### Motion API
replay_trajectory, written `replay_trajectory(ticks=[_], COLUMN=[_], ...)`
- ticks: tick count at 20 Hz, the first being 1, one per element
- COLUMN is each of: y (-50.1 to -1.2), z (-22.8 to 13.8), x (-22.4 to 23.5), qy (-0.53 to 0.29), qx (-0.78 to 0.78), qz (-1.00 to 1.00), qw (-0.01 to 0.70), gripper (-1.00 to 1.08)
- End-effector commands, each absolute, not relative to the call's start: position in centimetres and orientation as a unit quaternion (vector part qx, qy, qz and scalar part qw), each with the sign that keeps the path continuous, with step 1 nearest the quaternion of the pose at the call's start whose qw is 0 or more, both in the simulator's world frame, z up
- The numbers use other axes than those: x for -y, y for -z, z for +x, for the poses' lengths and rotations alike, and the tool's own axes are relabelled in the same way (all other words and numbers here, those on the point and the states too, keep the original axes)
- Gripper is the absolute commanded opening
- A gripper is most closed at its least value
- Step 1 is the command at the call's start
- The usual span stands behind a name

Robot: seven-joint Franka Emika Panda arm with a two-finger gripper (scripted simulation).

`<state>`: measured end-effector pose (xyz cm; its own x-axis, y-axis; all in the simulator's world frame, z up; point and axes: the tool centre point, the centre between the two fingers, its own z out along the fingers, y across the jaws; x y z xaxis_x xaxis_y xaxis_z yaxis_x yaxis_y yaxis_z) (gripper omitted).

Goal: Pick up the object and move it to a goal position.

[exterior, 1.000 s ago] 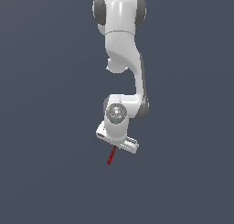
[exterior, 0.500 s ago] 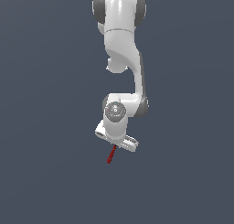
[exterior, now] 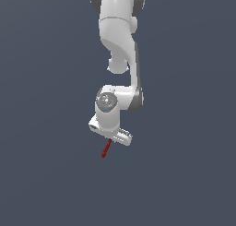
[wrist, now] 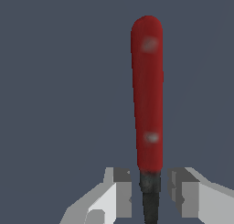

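The object is a thin tool with a red handle (exterior: 106,149) and a dark metal neck. It hangs from my gripper (exterior: 109,140) in the exterior view, with the handle pointing down and toward that view's left. In the wrist view the red handle (wrist: 147,90) sticks out past the fingers, and its dark neck (wrist: 150,191) sits between the two grey fingertips (wrist: 121,191). The gripper (wrist: 150,193) is closed around that dark end. The pronged head is hidden inside the gripper.
Only a plain dark grey-blue background shows around the white arm (exterior: 120,45). No other objects, containers or edges are in view.
The gripper and the red tool have moved together, up and slightly toward the exterior view's left. The hold on the tool looks the same.
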<state>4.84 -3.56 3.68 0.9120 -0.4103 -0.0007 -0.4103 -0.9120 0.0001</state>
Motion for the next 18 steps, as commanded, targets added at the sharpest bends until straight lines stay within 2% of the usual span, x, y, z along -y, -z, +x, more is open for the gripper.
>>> replay_trajectory(ticks=[1,18], y=[-4.8,-13.4], z=[3.8,-4.7], x=[4.9,15.7], qy=[0.0,0.0], qx=[-0.21,-0.21], qz=[-0.978,-0.978], qw=[0.0,0.001], gripper=[-1.0,-1.0])
